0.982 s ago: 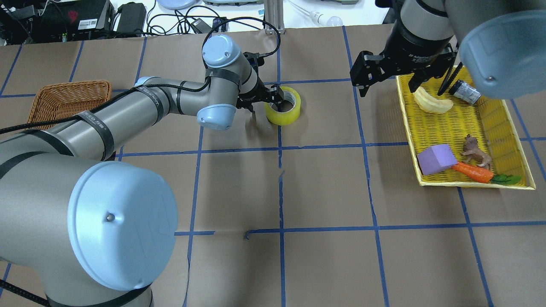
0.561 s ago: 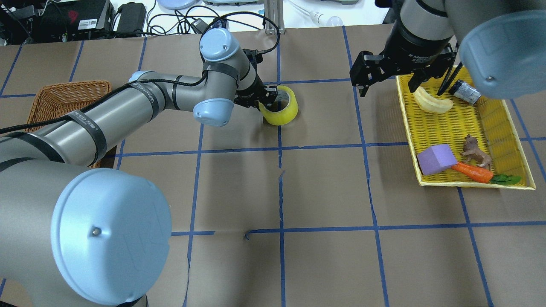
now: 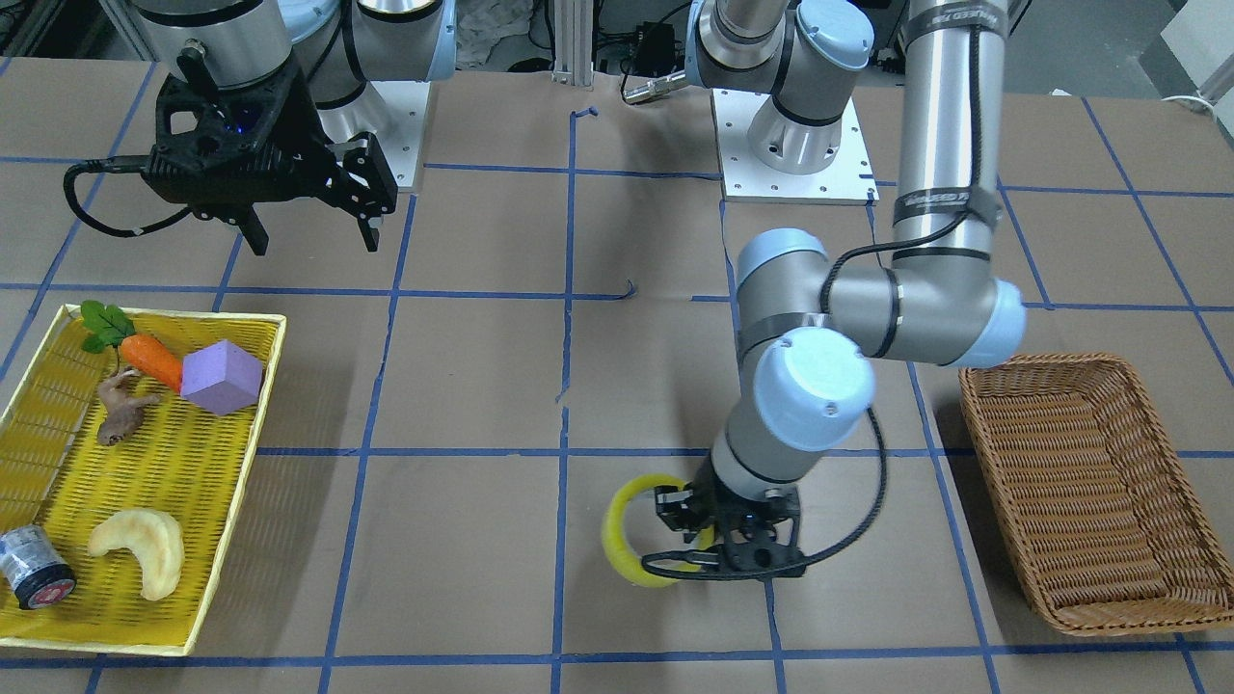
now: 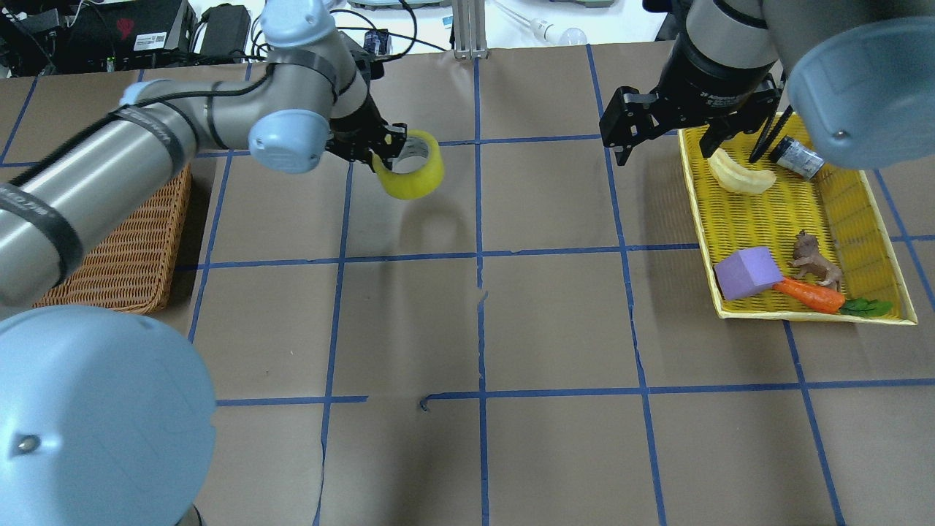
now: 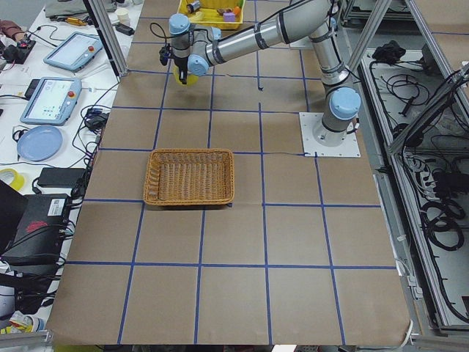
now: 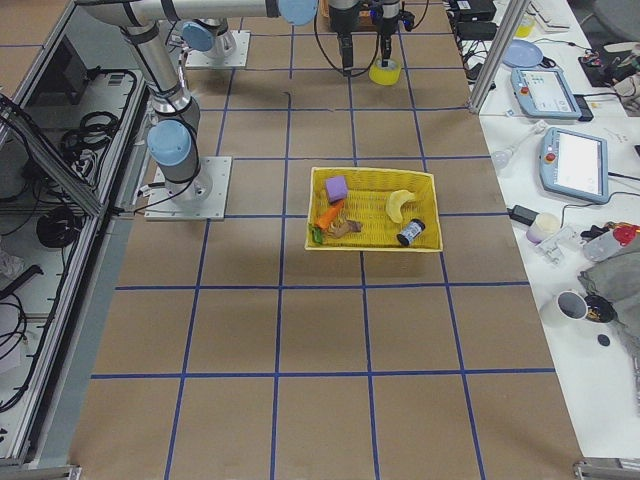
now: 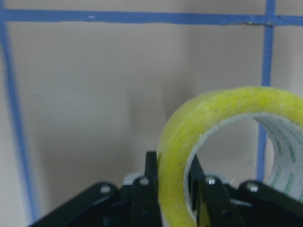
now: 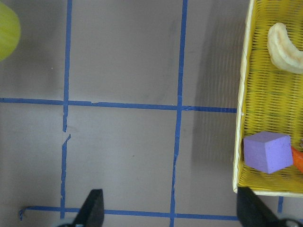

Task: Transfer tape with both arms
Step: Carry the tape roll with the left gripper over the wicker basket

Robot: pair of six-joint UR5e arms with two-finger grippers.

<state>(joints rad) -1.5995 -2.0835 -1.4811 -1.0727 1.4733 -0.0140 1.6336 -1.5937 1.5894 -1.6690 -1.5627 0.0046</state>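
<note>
1. One tape (image 4: 413,166) (image 3: 622,540) (image 7: 175,142) is hanging tilted, clear of the table. It is well apart from the yellow tray (image 4: 811,318), off toward the robot's left of it.
2. One left gripper (image 4: 383,150) is pinching the roll's wall, with one finger inside the core and one outside.
3. One right gripper (image 4: 734,150) (image 8: 173,210) is hovering over bare table beside the tray. Its fingers are standing wide apart and gripping nothing.
4. The table (image 4: 555,321) is wearing brown paper crossed by blue tape lines.
5. The tray is holding five things:
   - one banana (image 4: 741,177)
   - one purple block (image 4: 746,272)
   - one carrot (image 4: 809,294)
   - one brown animal figure (image 4: 812,259)
   - one small cylinder (image 4: 796,157)
6. One wicker basket (image 4: 117,241) is sitting farther from the tray than the tape, and the left arm is partly covering it in the overhead view.
7. Cables and black boxes are lying beyond the table's far edge.
</note>
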